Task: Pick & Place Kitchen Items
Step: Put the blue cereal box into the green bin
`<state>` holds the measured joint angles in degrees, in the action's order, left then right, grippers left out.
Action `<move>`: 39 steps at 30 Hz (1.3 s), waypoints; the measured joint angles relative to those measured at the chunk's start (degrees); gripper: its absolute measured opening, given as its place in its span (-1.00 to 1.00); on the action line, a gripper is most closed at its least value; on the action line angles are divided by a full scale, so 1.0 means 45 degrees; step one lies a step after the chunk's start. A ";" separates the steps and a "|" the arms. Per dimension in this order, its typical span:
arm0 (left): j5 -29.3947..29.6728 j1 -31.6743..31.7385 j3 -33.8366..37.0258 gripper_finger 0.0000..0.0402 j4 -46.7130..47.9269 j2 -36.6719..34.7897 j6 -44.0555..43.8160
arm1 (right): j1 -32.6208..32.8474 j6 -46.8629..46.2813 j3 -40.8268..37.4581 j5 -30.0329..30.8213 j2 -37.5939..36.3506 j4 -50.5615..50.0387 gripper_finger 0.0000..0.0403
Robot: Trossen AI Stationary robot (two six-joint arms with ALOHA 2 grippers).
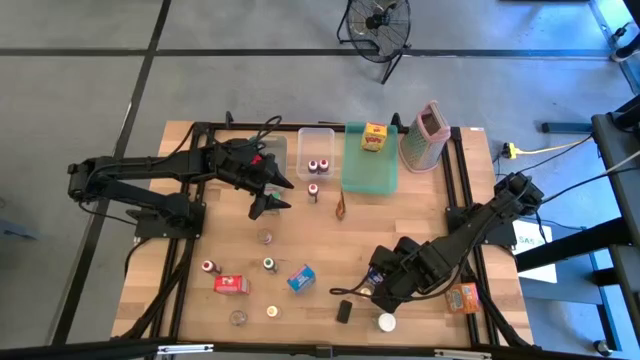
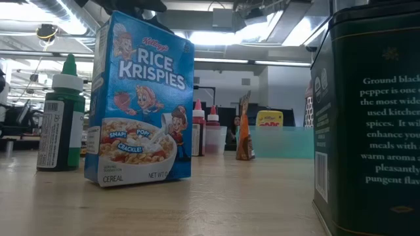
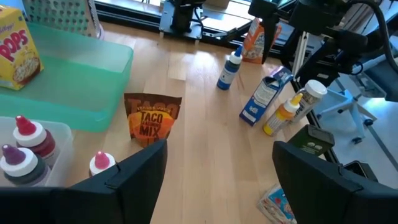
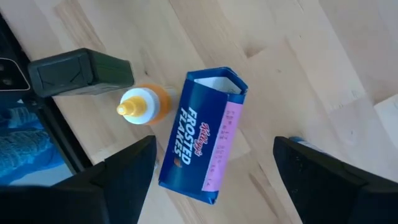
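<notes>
The right gripper (image 4: 211, 165) hangs with released jaws directly over the Frosted Flakes box (image 4: 206, 137) at the near right of the surface (image 1: 330, 250), an orange bottle (image 4: 142, 106) and dark pepper tin (image 4: 81, 73) just beside it. The left gripper (image 3: 214, 171), jaws also spread, hovers near the taco mix packet (image 3: 151, 118) by the green tray (image 3: 74, 81).
</notes>
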<state>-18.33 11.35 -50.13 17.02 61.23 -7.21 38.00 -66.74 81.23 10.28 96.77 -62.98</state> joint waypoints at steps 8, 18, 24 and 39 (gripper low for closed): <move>0.0000 0.0000 0.0000 0.43 0.0010 0.0000 -0.0010 | 0.0000 0.0176 0.0010 -0.0122 0.0160 0.0078 0.62; 0.0000 0.0000 0.0000 0.42 0.0174 0.0000 -0.0015 | -0.0005 0.0368 0.0010 -0.0335 0.1071 -0.0008 0.62; 0.0000 0.0000 0.0000 0.43 0.0199 0.0000 -0.0019 | -0.0015 0.0409 0.0010 -0.0330 0.1282 -0.0004 0.62; -0.0005 0.0000 0.0005 0.42 0.0407 0.0000 -0.0122 | -0.0048 0.0409 0.0010 -0.0325 0.1287 -0.0004 0.49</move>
<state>-18.35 11.35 -50.11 18.85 61.23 -7.76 37.78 -64.90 81.28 8.82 102.56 -63.00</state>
